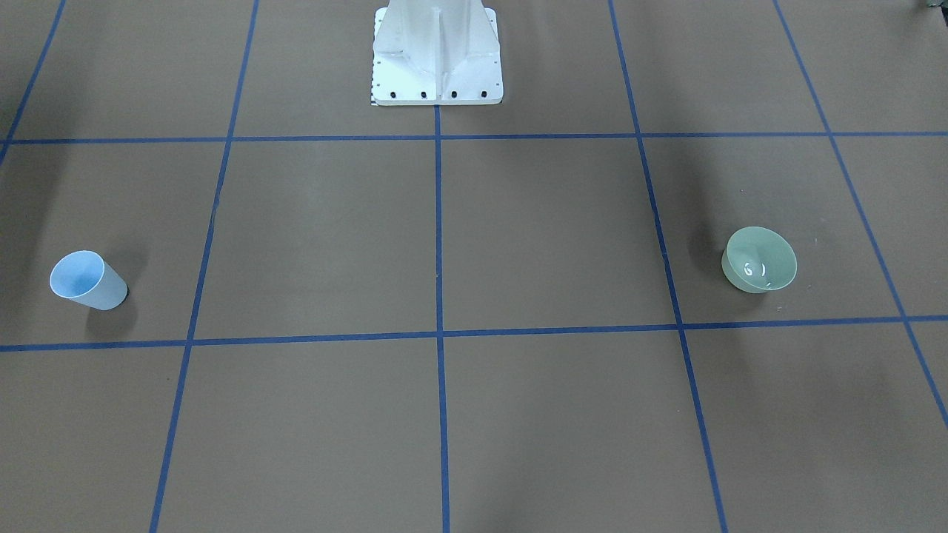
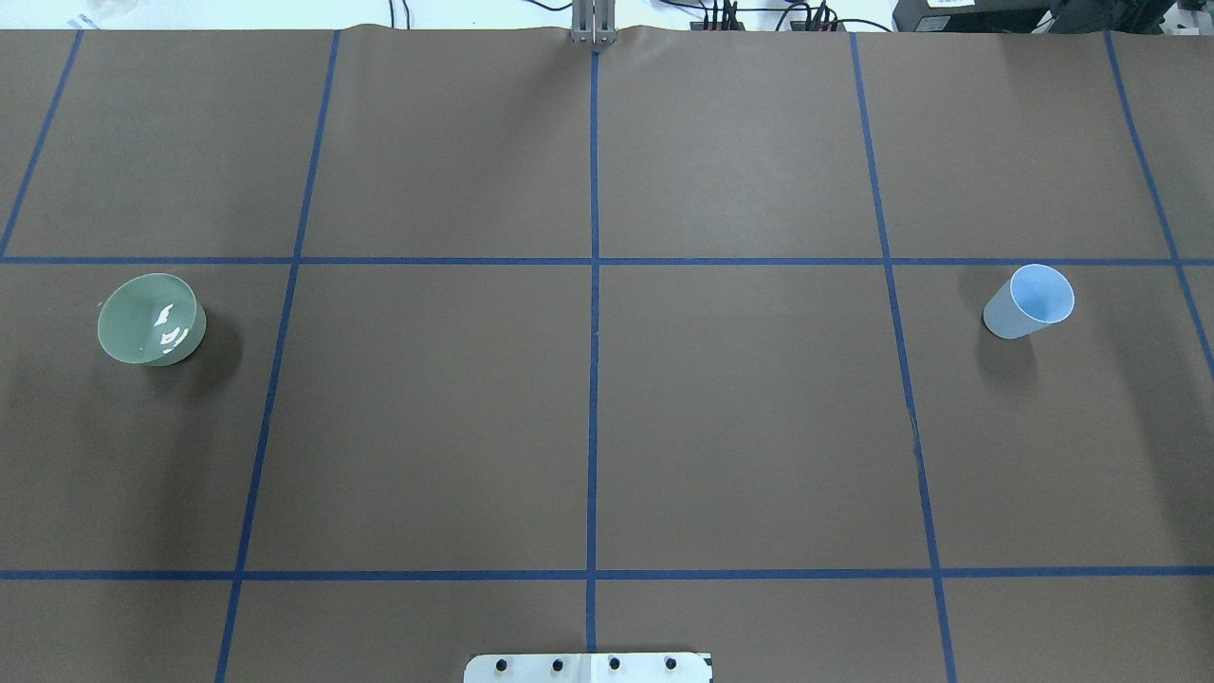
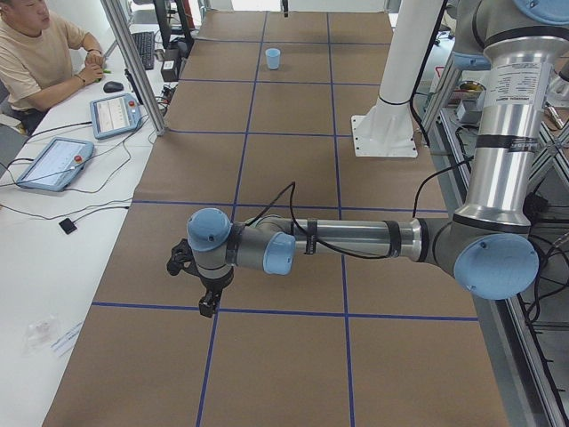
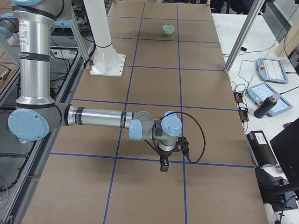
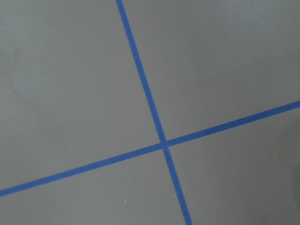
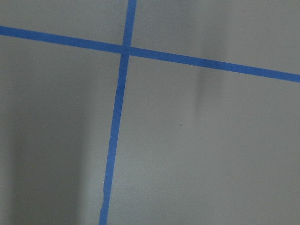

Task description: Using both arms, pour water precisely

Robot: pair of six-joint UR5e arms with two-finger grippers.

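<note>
Jaws: can't tell if open (side views only), both well apart fr cup (image 1: pixel 87 280) & bowl (image 1: pixel 760 259).

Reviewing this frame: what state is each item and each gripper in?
Cup: upright, untouched, contents unclear.
Bowl: upright, untouched, contents unclear.
Left gripper: points down; whether the jaws are open cannot be told.
Right gripper: points down; whether the jaws are open cannot be told.
</note>
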